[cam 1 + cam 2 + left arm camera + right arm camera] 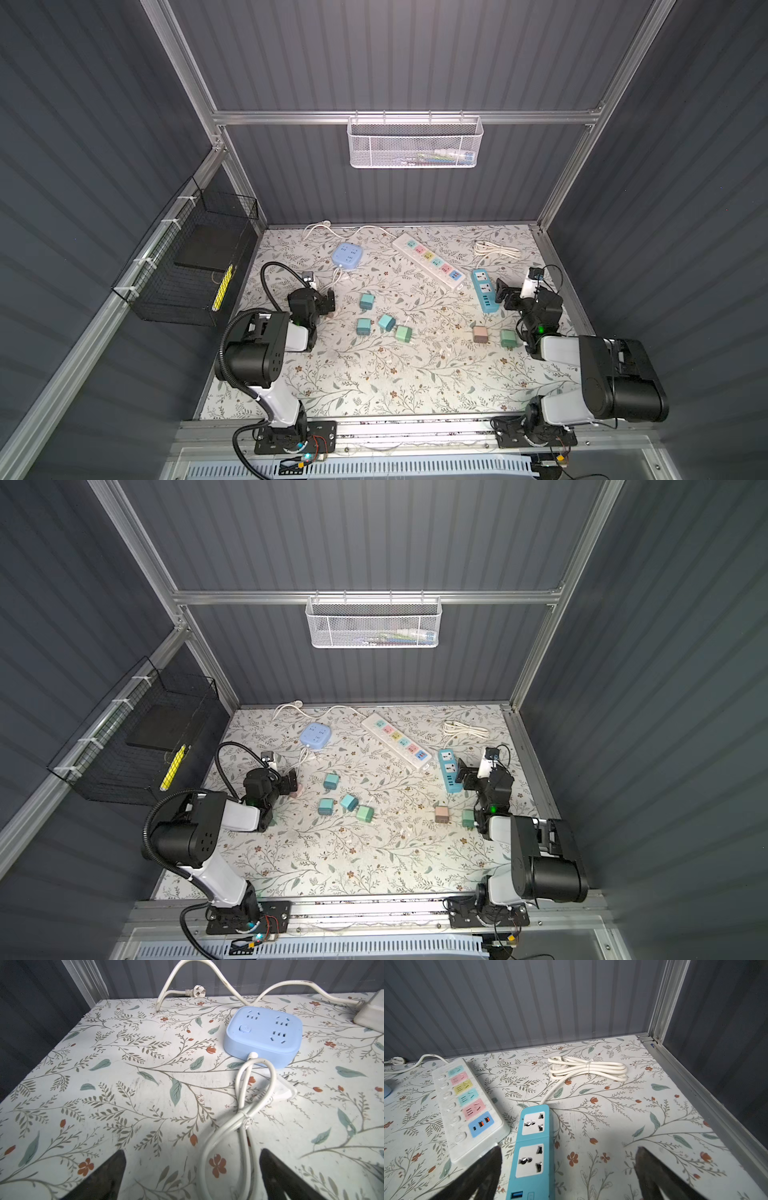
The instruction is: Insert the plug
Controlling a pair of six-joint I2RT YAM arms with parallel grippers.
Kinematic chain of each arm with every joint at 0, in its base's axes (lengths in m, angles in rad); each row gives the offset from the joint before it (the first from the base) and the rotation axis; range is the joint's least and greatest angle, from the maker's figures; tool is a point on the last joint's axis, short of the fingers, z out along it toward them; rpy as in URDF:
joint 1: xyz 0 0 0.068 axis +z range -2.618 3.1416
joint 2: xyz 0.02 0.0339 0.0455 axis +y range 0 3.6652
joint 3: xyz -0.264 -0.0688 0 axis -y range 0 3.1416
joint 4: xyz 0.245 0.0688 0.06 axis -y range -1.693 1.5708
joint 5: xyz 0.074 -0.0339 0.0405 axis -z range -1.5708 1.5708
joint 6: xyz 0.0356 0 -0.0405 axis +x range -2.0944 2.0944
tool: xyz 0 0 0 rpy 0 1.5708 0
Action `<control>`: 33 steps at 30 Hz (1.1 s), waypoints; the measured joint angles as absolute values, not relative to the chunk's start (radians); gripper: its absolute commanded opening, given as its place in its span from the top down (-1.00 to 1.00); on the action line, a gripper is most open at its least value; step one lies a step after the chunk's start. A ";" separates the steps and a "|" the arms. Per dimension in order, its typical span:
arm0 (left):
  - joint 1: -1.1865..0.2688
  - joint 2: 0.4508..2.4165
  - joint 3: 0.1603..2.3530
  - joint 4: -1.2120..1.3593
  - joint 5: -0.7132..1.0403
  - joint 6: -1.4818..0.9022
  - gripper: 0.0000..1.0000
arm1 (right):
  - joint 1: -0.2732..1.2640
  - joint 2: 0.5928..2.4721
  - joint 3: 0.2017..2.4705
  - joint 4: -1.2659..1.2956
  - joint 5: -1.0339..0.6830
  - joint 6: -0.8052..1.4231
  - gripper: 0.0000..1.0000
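Left wrist view shows our left jaws spread open and empty above the white cord [245, 1118] of the blue socket block [264, 1034]. Our right jaws stand open too, holding nothing, by the teal power strip [532, 1147]. The plugs [386, 322] lie loose on the desk [374, 374] between the arms. In both top views a teal plug [367, 302] sits just beside the left jaws, toward the middle, so we judge that arm nearer.

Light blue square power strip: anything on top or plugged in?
Nothing: the light blue square power strip shows three bare sockets and a button. Its tied white cord lies beside it on the floral table. Anything beneath it is hidden.
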State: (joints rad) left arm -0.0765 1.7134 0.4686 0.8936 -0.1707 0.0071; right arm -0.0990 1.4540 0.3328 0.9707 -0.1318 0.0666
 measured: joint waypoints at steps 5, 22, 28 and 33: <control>-0.076 1.713 0.469 0.894 -0.171 0.007 -1.00 | -0.096 1.454 0.333 0.971 -0.128 0.064 -0.98; -0.076 1.713 0.469 0.894 -0.171 0.007 -1.00 | -0.076 1.454 0.333 0.971 -0.097 0.047 -0.98; -0.076 1.713 0.469 0.894 -0.171 0.007 -1.00 | -0.077 1.454 0.333 0.971 -0.097 0.047 -0.98; -0.076 1.713 0.469 0.894 -0.171 0.007 -1.00 | -0.077 1.454 0.332 0.972 -0.097 0.047 -0.98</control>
State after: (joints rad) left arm -0.0765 1.7134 0.4686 0.8940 -0.1707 0.0071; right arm -0.0769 1.4540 0.3321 0.9722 -0.0971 0.0475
